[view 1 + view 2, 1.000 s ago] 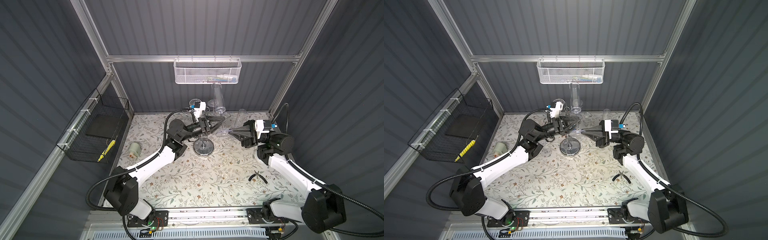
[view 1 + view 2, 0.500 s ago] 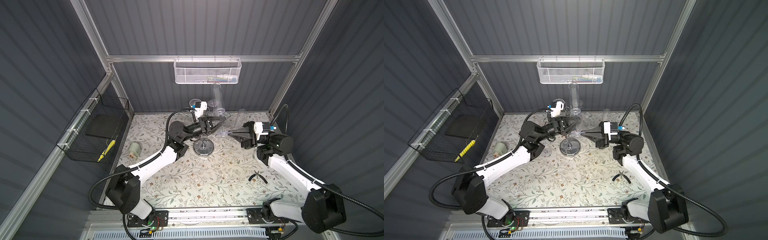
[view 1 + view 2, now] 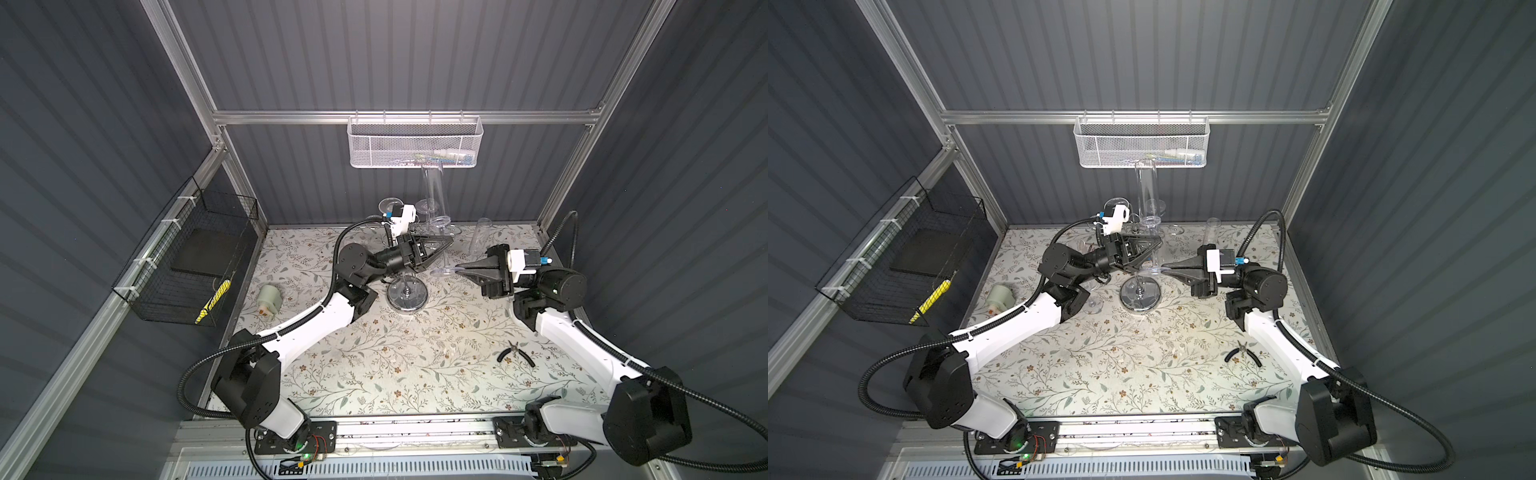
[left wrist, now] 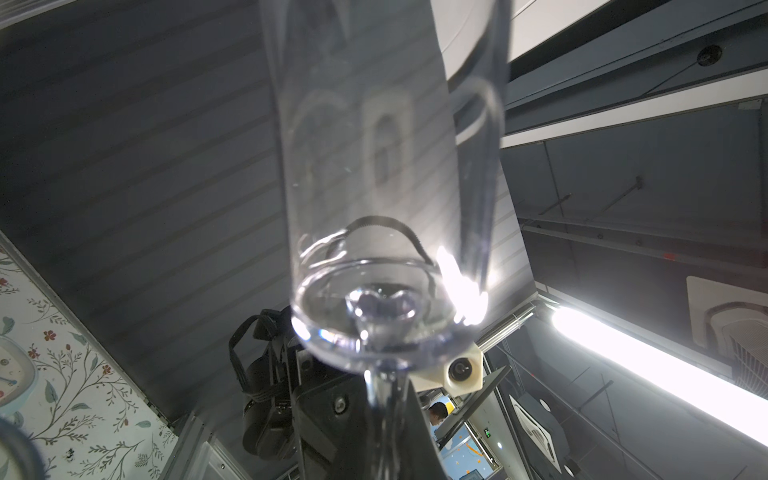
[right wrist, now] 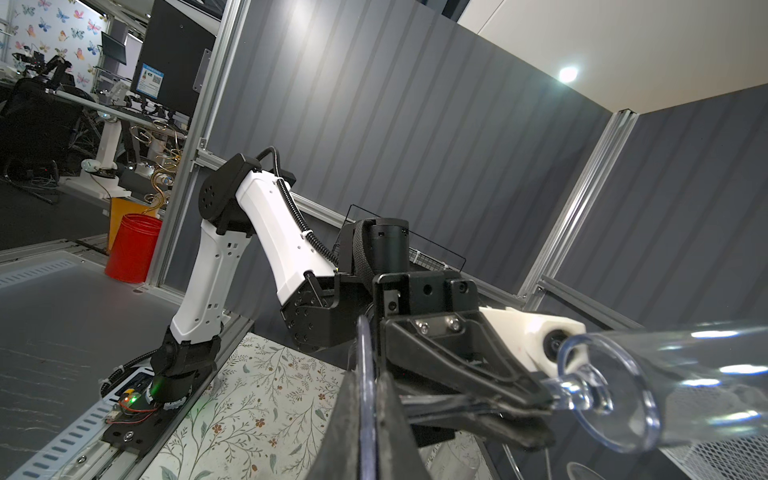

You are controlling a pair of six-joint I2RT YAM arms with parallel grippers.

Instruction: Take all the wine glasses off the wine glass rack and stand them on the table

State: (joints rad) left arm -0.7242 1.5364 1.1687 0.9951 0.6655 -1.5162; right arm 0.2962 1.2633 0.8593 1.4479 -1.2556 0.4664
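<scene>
In both top views, holds the wine glass (image 3: pixel 435 195) in the air with 2 grippers, close beside the wine glass rack (image 3: pixel 409 302) and higher than its round chrome base. Clamps the left gripper (image 3: pixel 447 244) on the thin stem, fingers pressed together around it. Pinches the flat foot with the right gripper (image 3: pixel 457 267), fingers closed to a sliver on the disc. Points the long clear bowl up toward the back wall, below the white mesh basket (image 3: pixel 415 145). Shows the rack standing on the floral table (image 3: pixel 374 374), its curled top arms half lost behind the left gripper, so cannot tell whether glass and arms touch. Shows black pliers (image 3: pixel 515 356) well apart, near the right arm.

In the left wrist view, looks along the wine glass (image 4: pixel 365 174): bowl stretching away, stem running down out of frame in front of black gripper parts. Cannot make out the left fingertips here. Shows the right arm's white camera housing (image 4: pixel 461 370) just behind the bowl's bottom.

In the right wrist view, shows the foot edge-on, squeezed between the 2 dark fingers (image 5: pixel 399 436) of the right gripper (image 5: pixel 368 378). Shows the left gripper (image 5: pixel 544 413) closed on the stem just short of the bowl, jaws nearly meeting. Carries the wine glass (image 5: pixel 685 374) off past the frame edge.
</scene>
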